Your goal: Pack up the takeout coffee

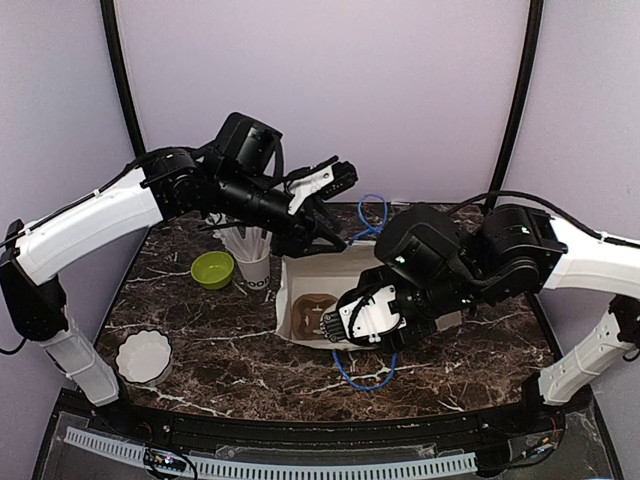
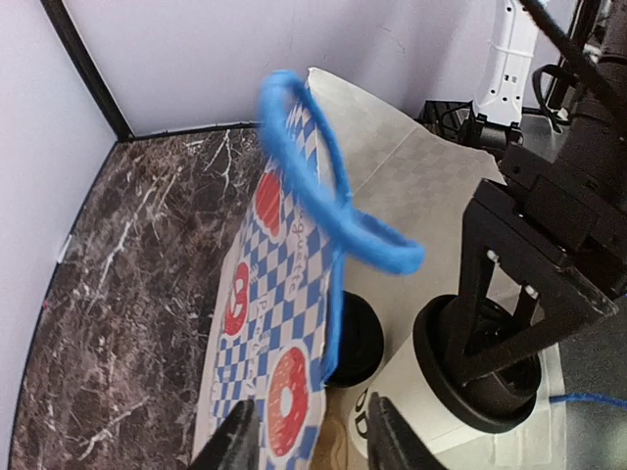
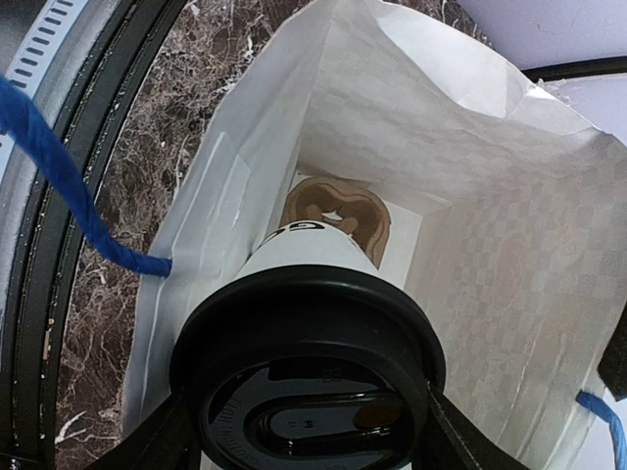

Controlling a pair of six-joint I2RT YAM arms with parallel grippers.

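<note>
Holding one coffee cup [image 3: 304, 257] by its black lid [image 3: 304, 411], our right gripper [image 3: 304, 436] is clamped on the lid's two sides. That way the cup points base first into the open white bag [image 3: 490, 245] right below the fingers. We think we hold it from the top so it can go straight down into the brown carrier [image 3: 338, 211], which lies at the bottom of the bag just past the cup's base. Our left gripper [image 2: 312, 436] has the bag's wall between its fingers, and the blue handle [image 2: 323, 196] loops just ahead of it. We guess it is there to keep the mouth wide. Its fingers are a little apart, and we cannot tell if they pinch the wall. A dark round thing [image 2: 358, 338] sits beside the held cup. It may be the second cup, but we cannot be sure.
</note>
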